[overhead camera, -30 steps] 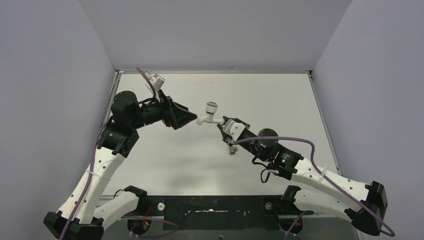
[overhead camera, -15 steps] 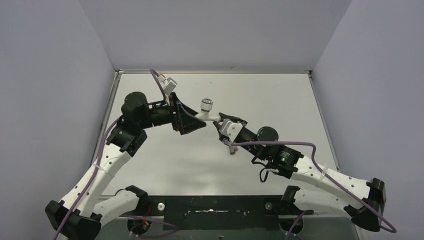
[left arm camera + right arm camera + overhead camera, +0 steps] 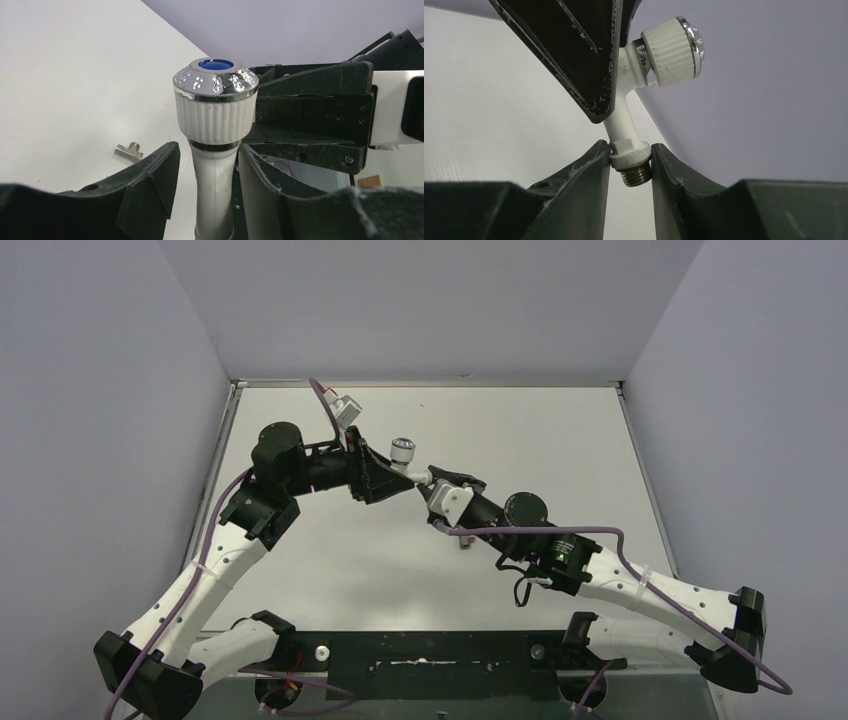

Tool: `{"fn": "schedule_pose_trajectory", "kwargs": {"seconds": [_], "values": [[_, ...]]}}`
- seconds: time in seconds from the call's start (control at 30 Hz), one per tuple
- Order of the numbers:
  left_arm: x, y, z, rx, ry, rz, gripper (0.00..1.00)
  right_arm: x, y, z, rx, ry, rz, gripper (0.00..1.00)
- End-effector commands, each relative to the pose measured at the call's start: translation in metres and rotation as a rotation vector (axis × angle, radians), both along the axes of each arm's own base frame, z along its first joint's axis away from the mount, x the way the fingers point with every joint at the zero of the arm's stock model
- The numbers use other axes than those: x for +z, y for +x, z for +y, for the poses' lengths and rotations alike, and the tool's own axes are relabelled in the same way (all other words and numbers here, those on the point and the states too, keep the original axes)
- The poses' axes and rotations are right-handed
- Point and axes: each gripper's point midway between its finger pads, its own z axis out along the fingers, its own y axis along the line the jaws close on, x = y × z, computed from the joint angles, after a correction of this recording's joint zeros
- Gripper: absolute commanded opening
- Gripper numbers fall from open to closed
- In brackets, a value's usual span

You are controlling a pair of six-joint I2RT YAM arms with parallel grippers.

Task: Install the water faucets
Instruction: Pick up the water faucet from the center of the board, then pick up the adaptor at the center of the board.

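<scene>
The right gripper (image 3: 432, 480) holds the faucet (image 3: 408, 458) in the air above the tabletop (image 3: 560, 440). Its fingers are clamped on the white collar just above the brass thread, and the thread sticks out between the fingertips toward the wrist.

From those fingers the faucet's long axis runs outward along the white stem to the spout, and the ribbed knob with the blue dot stands off to the side. The knob is past the fingertips of both arms.

The left gripper (image 3: 397, 480) meets the faucet from the opposite side. Its fingers straddle the stem just under the knob, across the long axis. The left wrist view shows one finger against the stem and a thin gap at the other, so it cannot be told whether a firm pinch is made.

A small brass fitting (image 3: 128, 150) lies on the tabletop, below and to one side of the left fingers, well apart from them.

A second earlier the left fingers stood wider and clear of the faucet. They now enclose the stem, and the faucet sits slightly nearer the left arm.
</scene>
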Motion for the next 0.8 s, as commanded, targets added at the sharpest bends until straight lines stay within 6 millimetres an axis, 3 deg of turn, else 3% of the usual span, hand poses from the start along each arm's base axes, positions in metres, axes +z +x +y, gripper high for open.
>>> {"fn": "schedule_pose_trajectory", "kwargs": {"seconds": [0.0,0.37,0.53,0.6,0.7,0.77], "values": [[0.024,0.005,0.000,0.027,-0.035,-0.099,0.45,0.040,0.001,-0.001,-0.032,0.095,-0.039,0.00],[0.030,0.005,-0.001,0.024,-0.051,-0.111,0.33,0.043,-0.002,0.005,-0.031,0.106,-0.019,0.00],[0.029,0.003,-0.002,0.010,-0.052,-0.099,0.18,0.043,-0.002,0.007,-0.027,0.103,-0.017,0.00],[0.035,0.003,-0.004,0.004,-0.068,-0.124,0.00,0.041,-0.003,0.008,-0.023,0.100,-0.013,0.00],[0.034,0.005,-0.004,0.000,-0.060,-0.122,0.00,0.038,-0.004,0.008,-0.020,0.094,0.002,0.01],[0.032,0.005,-0.004,-0.001,-0.045,-0.121,0.00,0.037,-0.007,0.007,-0.011,0.103,0.022,0.11]]}}
